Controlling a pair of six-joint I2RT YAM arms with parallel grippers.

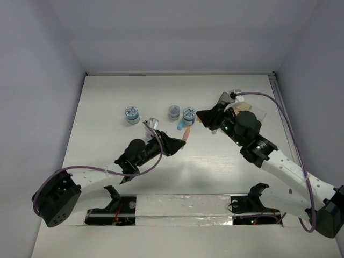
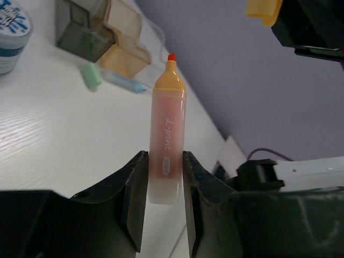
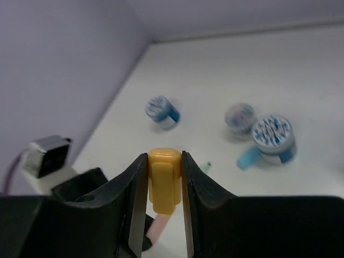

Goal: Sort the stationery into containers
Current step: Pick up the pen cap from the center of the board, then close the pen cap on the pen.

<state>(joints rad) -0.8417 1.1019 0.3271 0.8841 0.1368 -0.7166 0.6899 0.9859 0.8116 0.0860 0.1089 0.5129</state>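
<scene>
Pink-orange highlighter (image 2: 167, 156) with orange neck and red tip; yellow-orange cap (image 3: 164, 180); far tubs (image 1: 131, 114) topped in blue-and-white pattern; mint-green piece (image 2: 91, 76) and light-blue piece (image 2: 124, 81); smoky-grey bin (image 2: 80, 32) beside tan bin (image 2: 124, 45); white table (image 1: 215, 172).

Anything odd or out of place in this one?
Yes: the highlighter gripped in the left pincer is uncapped, its tip bare, while the right pincer holds a matching orange cap apart from it.

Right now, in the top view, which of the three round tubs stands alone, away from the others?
The leftmost tub. The middle tub and the right tub sit close together, while a wide bare gap separates it from them.
</scene>
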